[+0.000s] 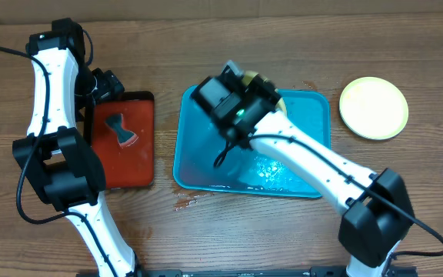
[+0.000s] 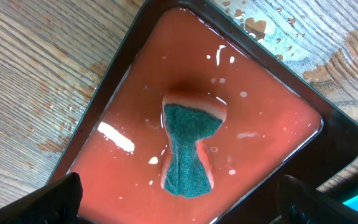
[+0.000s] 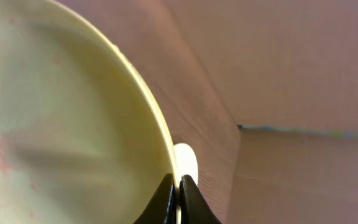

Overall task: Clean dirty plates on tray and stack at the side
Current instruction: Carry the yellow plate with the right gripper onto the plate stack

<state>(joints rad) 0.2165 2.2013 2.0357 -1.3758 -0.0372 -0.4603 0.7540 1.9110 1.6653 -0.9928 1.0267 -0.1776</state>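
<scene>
**Right-gripper pinch on a dirty plate at the tray's far edge**

Clamped between the fingers of the right gripper [image 3: 178, 185]: the rim of a yellow-green plate [image 3: 73, 112], with no gap showing on either side. Spread wide and holding nothing: the left gripper [image 2: 179, 202], with one dark fingertip at each bottom corner of the left wrist view.

Beneath everything, the wooden table [image 1: 221, 231]. On it, the turquoise tray [image 1: 194, 146], long sides running left to right from overhead, slightly skewed, with shallow water glinting on its floor. To its left and apart from it, the smaller red tray [image 1: 141, 165], black-rimmed, long axis running away from the robot, covered by a thin film of liquid.

From overhead, only a thin yellow sliver of the gripped plate beside the wrist, slanting from upper left to lower right, so steeply tilted rather than flat. Touching the tray or clear of it: cannot tell. From the right wrist alone: pale centre towards the camera, faint red smears at the left, rim curving down into the fingers.

Flat on the table, right of the tray and well apart: a second plate [image 1: 373, 108], face up.

In the red tray's liquid, below the left gripper: an hourglass sponge [image 2: 188, 149], teal scouring face up, lengthwise along that tray. Shown most clearly by the left wrist: its pinkish body under the teal.

Near the tray's near-left corner: small water spots [image 1: 187, 201] on the wood.
</scene>
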